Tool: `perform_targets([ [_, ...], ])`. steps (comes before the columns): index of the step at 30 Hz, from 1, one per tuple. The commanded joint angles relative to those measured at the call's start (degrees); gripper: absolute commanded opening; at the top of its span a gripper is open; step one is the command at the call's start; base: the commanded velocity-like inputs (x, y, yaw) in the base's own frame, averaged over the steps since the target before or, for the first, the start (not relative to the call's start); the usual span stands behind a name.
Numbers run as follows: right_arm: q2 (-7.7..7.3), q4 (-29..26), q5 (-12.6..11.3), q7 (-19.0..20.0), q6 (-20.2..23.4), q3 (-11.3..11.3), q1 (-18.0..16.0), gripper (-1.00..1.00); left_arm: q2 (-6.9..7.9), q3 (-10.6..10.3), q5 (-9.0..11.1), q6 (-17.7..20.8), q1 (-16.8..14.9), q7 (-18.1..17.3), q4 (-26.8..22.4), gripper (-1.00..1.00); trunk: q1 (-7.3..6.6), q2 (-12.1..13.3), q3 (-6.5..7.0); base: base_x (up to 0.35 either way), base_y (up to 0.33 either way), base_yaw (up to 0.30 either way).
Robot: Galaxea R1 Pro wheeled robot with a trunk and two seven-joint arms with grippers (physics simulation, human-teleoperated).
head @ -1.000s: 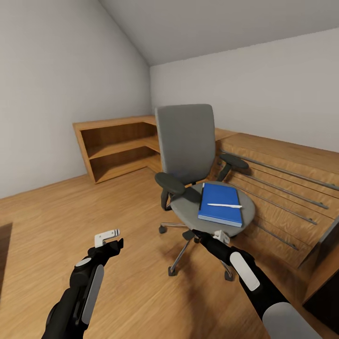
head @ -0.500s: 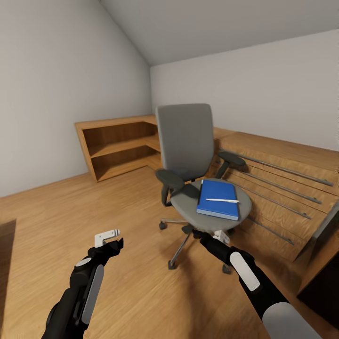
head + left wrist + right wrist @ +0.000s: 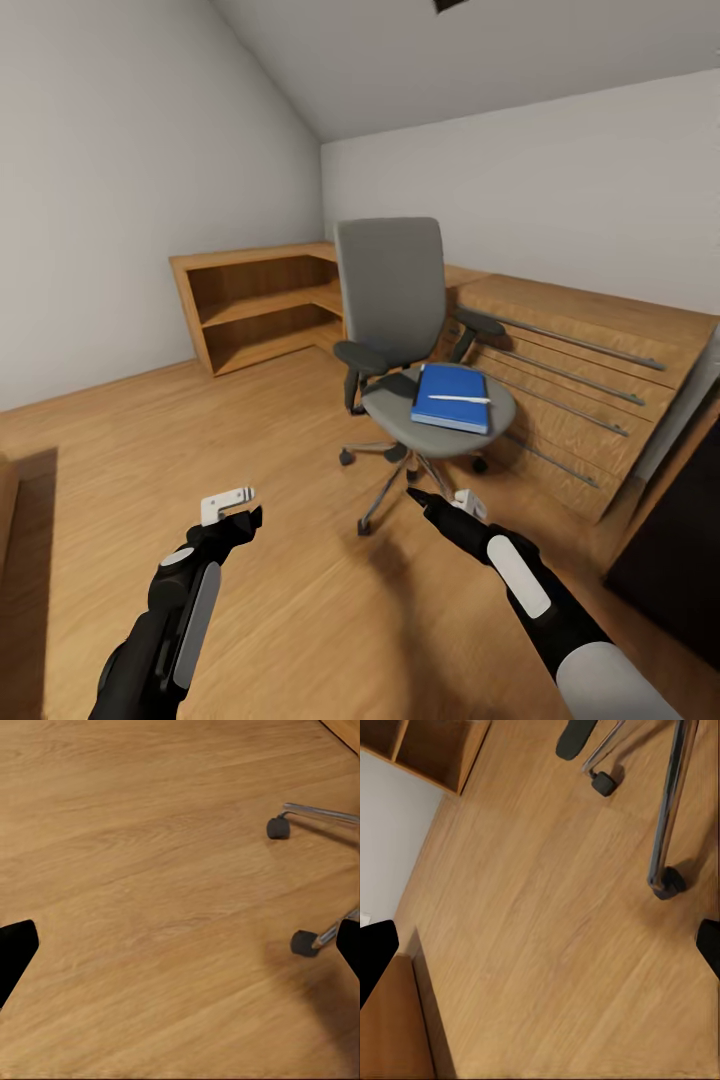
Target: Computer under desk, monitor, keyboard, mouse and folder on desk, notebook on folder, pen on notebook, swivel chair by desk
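Swivel chair: you face the swivel chair (image 3: 400, 330) standing on the wood floor (image 3: 300, 450), just in front of a light wooden dresser (image 3: 570, 390) with long bar handles; its chrome base and casters also appear in both wrist views.
Folder or notebook: a blue flat book-like item (image 3: 450, 397) lies on the chair seat; you cannot tell from here whether it is the folder alone or the notebook stacked on the folder.
Pen: the pen (image 3: 458, 399) lies flat across the top of the blue item.
Left gripper: your left gripper (image 3: 232, 506) hangs over bare floor, well apart from the chair; its fingers stand spread with nothing between them.
Right gripper: your right gripper (image 3: 440, 503) points toward the chair base, near it but not touching; the wrist view shows dark fingertips at opposite edges, so it reads as spread and empty.
Other furniture: an open wooden bookshelf (image 3: 255, 305) stands against the far wall; a dark glossy edge (image 3: 670, 590) at the right side may be the desk surface, but too little shows to be sure.
Progress: judged from these views, nothing is yet carried; the folder, notebook and pen remain on the chair, and the chair is not placed.
Remaining: lifting the stack to the surface, then ordering it, appears to lie ahead.
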Motion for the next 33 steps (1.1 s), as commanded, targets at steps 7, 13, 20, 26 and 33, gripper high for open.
perform_targets([
  [7,0.08,0.14,-0.1,0.0,-0.31,0.24,-0.03,1.0,-0.03,0.03,0.65,0.22,-0.05,0.4,-0.05,1.0,-0.05,-0.02,-0.05,-0.24,0.0,0.0],
  [13,0.13,0.87,1.83,-0.1,-2.36,0.75,-0.03,1.0,-0.03,0.03,0.73,0.11,-0.03,0.42,0.18,1.0,-0.1,0.0,0.39,-0.059,0.0,0.0],
  [20,0.78,12.66,13.15,-0.25,-16.23,2.41,0.05,1.0,-0.15,-0.04,0.78,-0.26,-0.03,0.86,5.01,1.0,-0.28,0.1,1.94,-0.01,0.0,0.0],
  [26,2.83,21.09,15.89,-0.36,-24.2,2.64,0.06,1.0,-0.1,-0.1,0.71,-0.55,-0.04,0.42,11.73,1.0,-0.43,0.18,3.27,0.0,0.0,0.0],
  [33,4.76,31.44,23.53,-0.67,-36.32,3.13,0.06,1.0,0.02,-0.16,0.62,-2.01,-0.03,0.39,23.36,1.0,-0.61,0.27,4.82,0.0,0.0,0.0],
])
